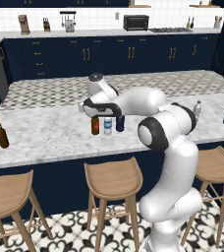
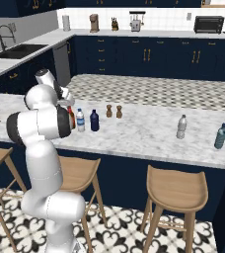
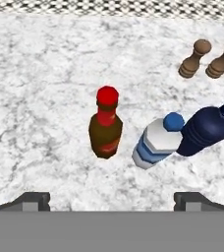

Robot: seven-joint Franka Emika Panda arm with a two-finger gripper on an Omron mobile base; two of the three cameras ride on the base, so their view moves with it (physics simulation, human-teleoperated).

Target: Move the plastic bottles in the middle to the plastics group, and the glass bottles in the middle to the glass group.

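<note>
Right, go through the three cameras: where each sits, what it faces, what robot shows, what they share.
Left base view: behind the arm to its left, facing the marble counter; arm rises lower right.
Right base view: behind to its right, same counter; arm lower left.
Hand view: above the counter looking down; open gripper at the bottom.
Shared: red-capped bottle, water bottle, navy bottle in all three; shakers in two.

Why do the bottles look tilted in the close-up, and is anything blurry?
Hand view: a steep look-down leans the red-capped bottle and water bottle; both crisp, faint shadows. Left base view: the far toaster oven is soft.
</note>
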